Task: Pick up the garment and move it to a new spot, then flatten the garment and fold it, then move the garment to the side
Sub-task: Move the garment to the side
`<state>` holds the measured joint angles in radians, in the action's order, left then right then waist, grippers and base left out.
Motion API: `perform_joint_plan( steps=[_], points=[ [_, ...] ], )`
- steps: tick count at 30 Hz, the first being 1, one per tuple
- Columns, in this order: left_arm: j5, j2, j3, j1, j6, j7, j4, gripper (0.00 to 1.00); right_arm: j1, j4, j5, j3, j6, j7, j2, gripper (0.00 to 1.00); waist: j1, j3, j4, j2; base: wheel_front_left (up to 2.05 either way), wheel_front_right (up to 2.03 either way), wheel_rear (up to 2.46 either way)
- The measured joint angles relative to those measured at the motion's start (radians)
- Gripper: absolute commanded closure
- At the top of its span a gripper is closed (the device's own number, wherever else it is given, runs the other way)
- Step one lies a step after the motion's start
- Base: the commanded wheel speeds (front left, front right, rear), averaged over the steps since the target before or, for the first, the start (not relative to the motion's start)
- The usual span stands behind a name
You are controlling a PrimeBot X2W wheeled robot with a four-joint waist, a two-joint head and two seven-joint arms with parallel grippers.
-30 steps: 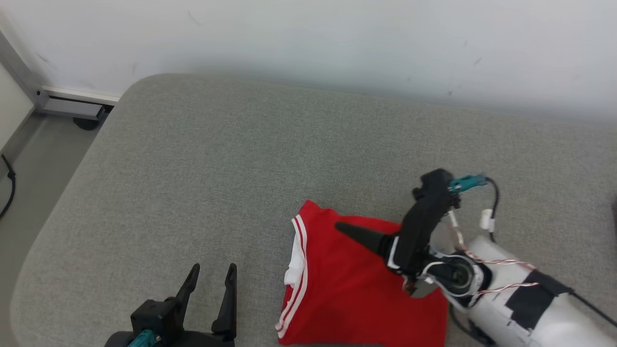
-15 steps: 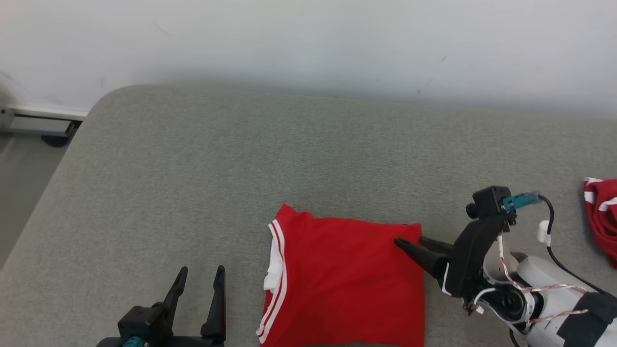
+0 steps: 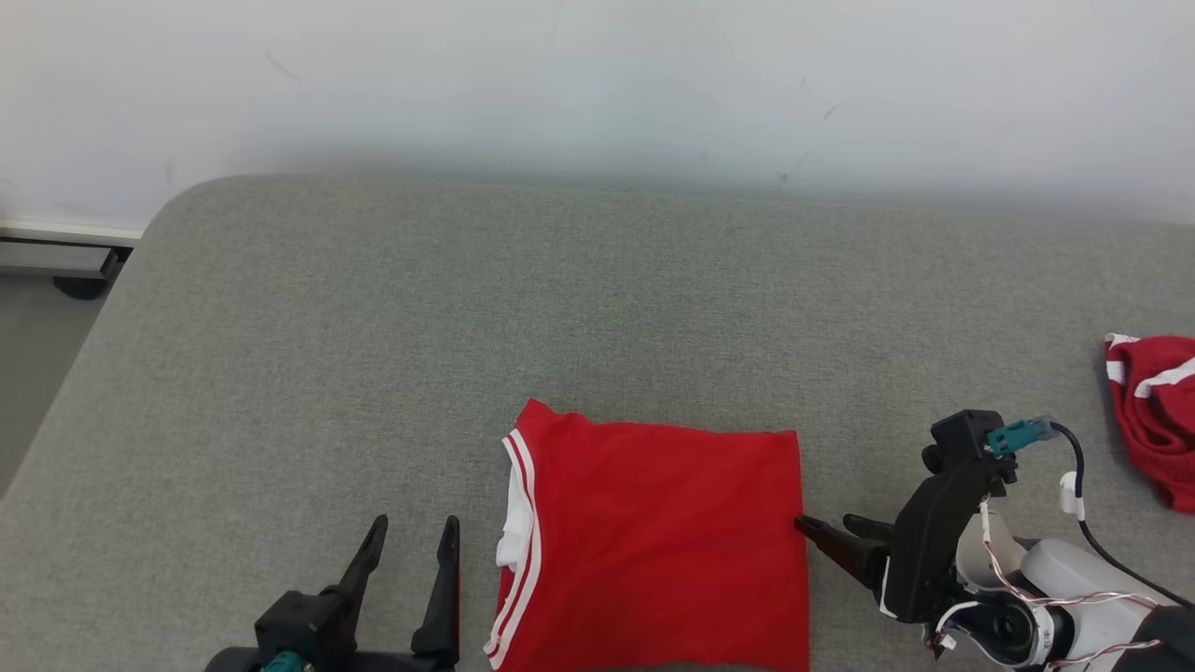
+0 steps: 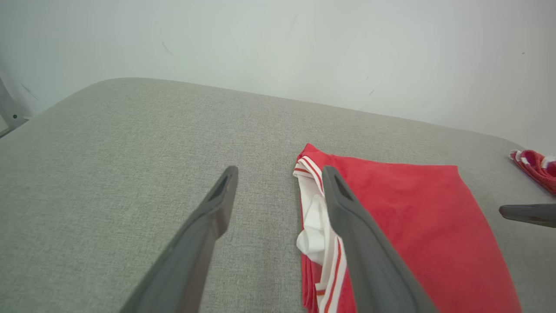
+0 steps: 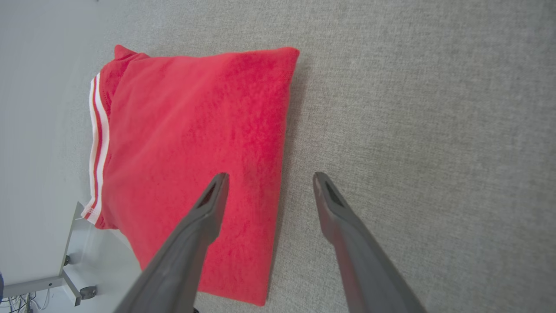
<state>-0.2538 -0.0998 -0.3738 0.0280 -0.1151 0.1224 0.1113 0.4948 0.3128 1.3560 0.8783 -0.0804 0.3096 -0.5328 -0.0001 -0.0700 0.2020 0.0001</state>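
Here, the garment [image 3: 653,541] lies folded flat on the grey fabric-covered surface [image 3: 373,327], at the near middle, its nearest part cut off by the bottom of the head view. It is bright red and smooth on top, a nearly square packet with neat corners. Its left edge carries white trim with thin red stripes, and a bit of white inner cloth peeks out there. That striped edge faces the robot's left and the plain folded edge faces its right. The packet looks slightly longer from the near side toward the wall [image 3: 597,84].

The left end effector [image 3: 415,523] is spread wide and empty, just left of the striped edge, fingers pointing toward the wall. The right end effector [image 3: 823,523] is likewise spread and empty, pointing left at the plain edge; whether it touches cannot be told. A second red garment [image 3: 1153,411] lies crumpled well to the right.
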Motion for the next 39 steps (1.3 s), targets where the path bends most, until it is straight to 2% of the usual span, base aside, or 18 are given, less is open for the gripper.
perform_joint_plan(
  steps=[12, 20, 21, 22, 23, 30, 39],
  points=[
    [0.004, 0.002, -0.007, 0.007, 0.0, -0.007, 0.002, 0.0, -0.014, 0.067, 0.044, -0.007, -0.024, 0.044, 0.037, 0.0, 0.0, -0.007, 0.033, 0.0, 0.0, 0.0, 0.0],
    [0.005, 0.003, -0.012, 0.02, 0.0, -0.009, 0.006, 0.0, -0.012, 0.117, 0.068, -0.01, -0.026, 0.069, 0.077, 0.0, 0.0, -0.009, 0.051, 0.0, 0.0, 0.0, 0.0],
    [0.005, 0.004, -0.012, 0.02, 0.0, -0.009, 0.006, 0.0, -0.012, 0.122, 0.075, -0.011, -0.026, 0.07, 0.082, 0.21, 0.0, -0.01, 0.053, -0.0001, 0.0, 0.0, 0.0],
    [0.004, 0.004, -0.013, 0.02, 0.0, -0.009, 0.007, 0.0, -0.012, 0.129, 0.08, -0.016, -0.026, 0.069, 0.089, 0.73, 0.0, -0.01, 0.055, 0.0, 0.0, 0.0, 0.0],
    [0.004, 0.004, -0.013, 0.02, 0.0, -0.009, 0.007, 0.0, -0.012, 0.132, 0.087, -0.025, -0.027, 0.068, 0.095, 1.0, 0.0, -0.011, 0.056, -0.0001, 0.0, 0.0, 0.0],
    [0.004, 0.002, 0.006, 0.018, 0.0, -0.007, 0.009, 0.0, 0.009, 0.154, 0.096, -0.034, -0.026, 0.078, 0.115, 1.0, 0.0002, -0.017, 0.053, 0.0, 0.0, 0.0, 0.0],
    [0.004, 0.003, 0.009, 0.018, -0.001, -0.007, 0.01, 0.0, 0.088, 0.172, 0.094, -0.06, -0.004, 0.086, 0.073, 1.0, 0.0002, -0.015, 0.021, 0.0, 0.0, 0.0, 0.0]
  ],
)
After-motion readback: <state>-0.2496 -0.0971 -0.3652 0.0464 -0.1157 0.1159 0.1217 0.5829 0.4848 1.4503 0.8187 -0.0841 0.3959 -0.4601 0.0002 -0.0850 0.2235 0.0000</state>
